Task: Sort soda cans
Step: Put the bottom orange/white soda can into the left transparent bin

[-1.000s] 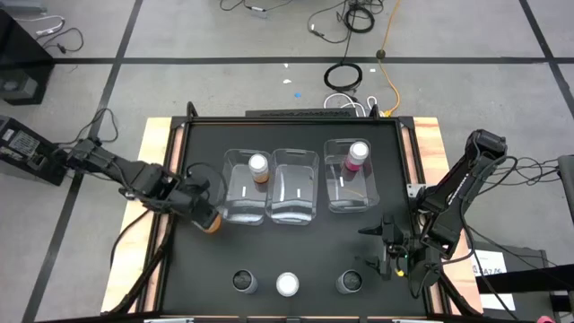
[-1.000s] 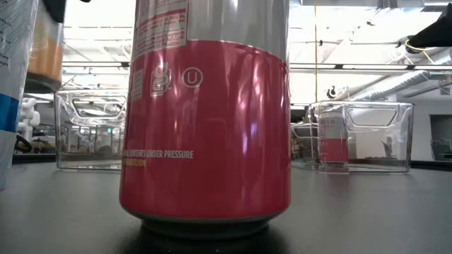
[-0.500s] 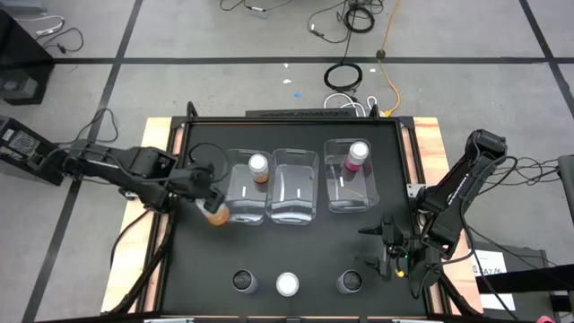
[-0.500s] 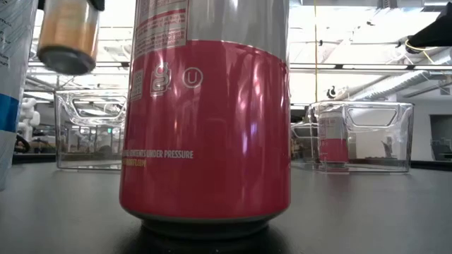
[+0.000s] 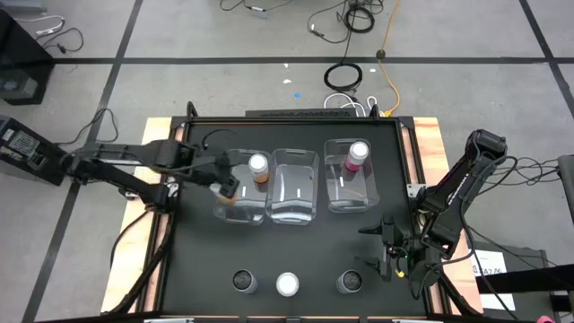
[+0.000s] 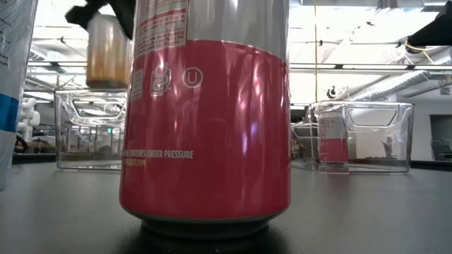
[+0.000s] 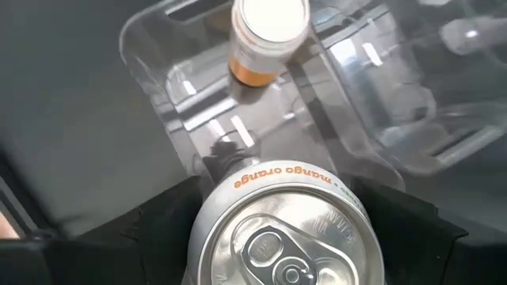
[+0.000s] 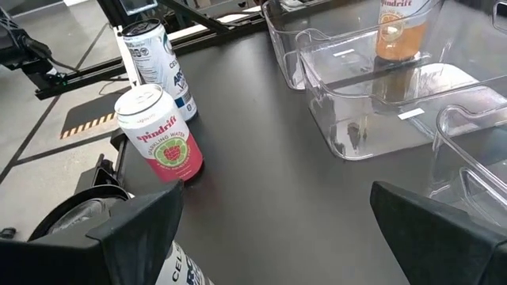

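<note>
Three clear bins sit in a row on the black tabletop (image 5: 305, 260). The left bin (image 5: 240, 202), directly under my left jaws (image 5: 224, 186), already holds one orange can (image 5: 259, 168) standing upright at its far end, well beyond my fingertips. The middle bin (image 5: 295, 187), just to the right of those jaws, shows nothing inside. The right bin (image 5: 350, 179), farther off toward my right arm, holds a pink can (image 5: 358, 156) upright at its far end.

My left jaws are spread wide around a second orange can (image 7: 281, 229) — its silver top and pull tab fill the left wrist view, with "mango orange" printed along the rim. I hold it upright above the near part of the left bin; in the low view its body (image 6: 107, 53) hangs above the bin's rim, clear of the floor of the bin.

My right jaws (image 5: 392, 254) stand fully open and hold nothing, hovering over the near right part of the tabletop. Three cans stand in a row along the near edge, left of those jaws — a white one with a dark lid (image 5: 350, 283) closest, a pink one with a pale top (image 5: 287, 285) next, and another white one with a dark lid (image 5: 244, 283) farthest.
</note>
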Robot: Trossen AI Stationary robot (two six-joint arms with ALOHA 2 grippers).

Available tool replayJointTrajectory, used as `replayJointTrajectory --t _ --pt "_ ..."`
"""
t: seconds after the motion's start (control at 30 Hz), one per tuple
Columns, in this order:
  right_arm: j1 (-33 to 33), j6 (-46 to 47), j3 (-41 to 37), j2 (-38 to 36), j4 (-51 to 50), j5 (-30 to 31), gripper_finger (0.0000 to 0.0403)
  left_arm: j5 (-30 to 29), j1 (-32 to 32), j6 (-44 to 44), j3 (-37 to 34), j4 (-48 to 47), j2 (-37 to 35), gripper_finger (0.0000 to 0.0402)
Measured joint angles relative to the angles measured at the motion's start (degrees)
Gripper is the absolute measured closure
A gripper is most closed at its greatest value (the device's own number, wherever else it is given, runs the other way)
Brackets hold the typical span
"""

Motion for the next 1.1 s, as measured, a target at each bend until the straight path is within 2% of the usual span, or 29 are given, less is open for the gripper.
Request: replayJointTrajectory --t 0.23,0.4,0.53,0.73,1.1 --pt "0.0 0.7 0.0 0.0 0.0 -0.2 0.0007 -0.2 6.2 11.6 0.0 4.9 6.5 0.0082" --pt "0.0 0.9 0.0 0.0 0.0 -0.2 0.0007 -0.2 8.3 17.8 -0.3 5.4 9.5 0.0082" --pt "0.0 1.3 0.0 0.0 0.1 -0.2 0.0007 -0.2 9.0 21.0 -1.8 5.9 9.8 0.0082" --pt "0.0 1.6 0.0 0.0 0.2 -0.2 0.0007 0.3 10.7 24.5 -6.1 12.1 9.5 0.0082" --pt "0.0 5.5 0.0 0.0 0.5 -0.1 0.0007 2.4 16.2 37.7 -10.5 18.4 9.4 0.0082"
